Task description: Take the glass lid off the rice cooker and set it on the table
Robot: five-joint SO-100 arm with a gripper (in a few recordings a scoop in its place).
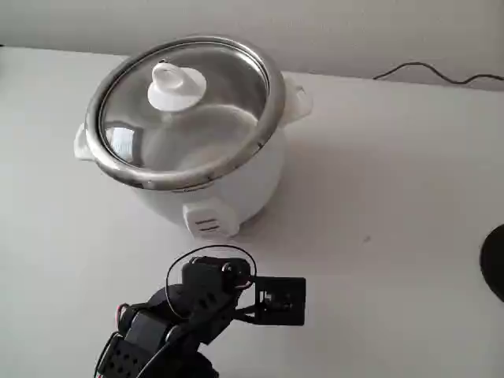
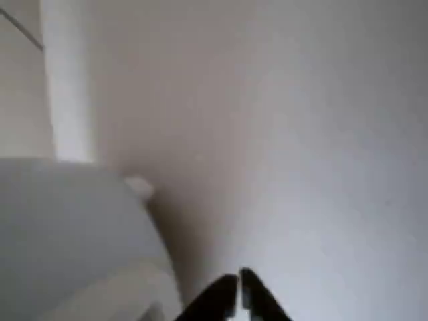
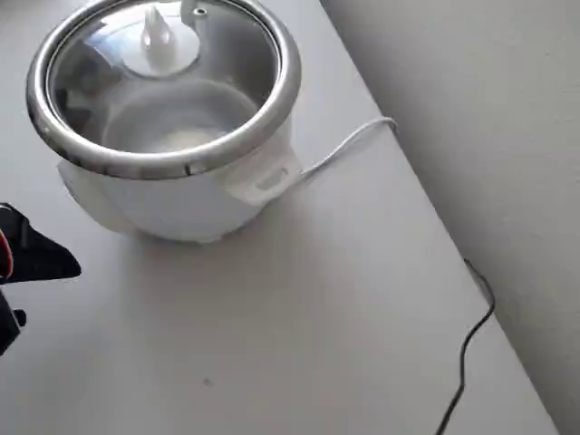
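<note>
Pincer: black gripper (image 2: 239,284) sits low at the bottom of the wrist view, its two fingertips pressed together with barely a sliver between them, pinching nothing.
Arm: in the fixed view the black arm (image 1: 185,311) is down at the near edge of the table, its wrist camera block sticking out to the right.
Rice cooker: white rice cooker (image 1: 224,185) stands just beyond the pincer, switch panel facing the arm; in the wrist view its white body bulges in at lower left, beside the fingertips but apart from them.
Glass lid: the glass lid (image 1: 213,102) is seated on the cooker's steel rim, white knob (image 1: 176,85) upright at its centre, above and beyond the pincer, untouched.
Open room: the table (image 1: 394,197) runs wide and bare to the right of the pincer and cooker in the fixed view.
Edges: in the overhead view the table's far edge meets the wall right of the cooker, where the white power cord (image 3: 349,145) drops off; a dark cable (image 3: 467,353) trails along that edge.
</note>
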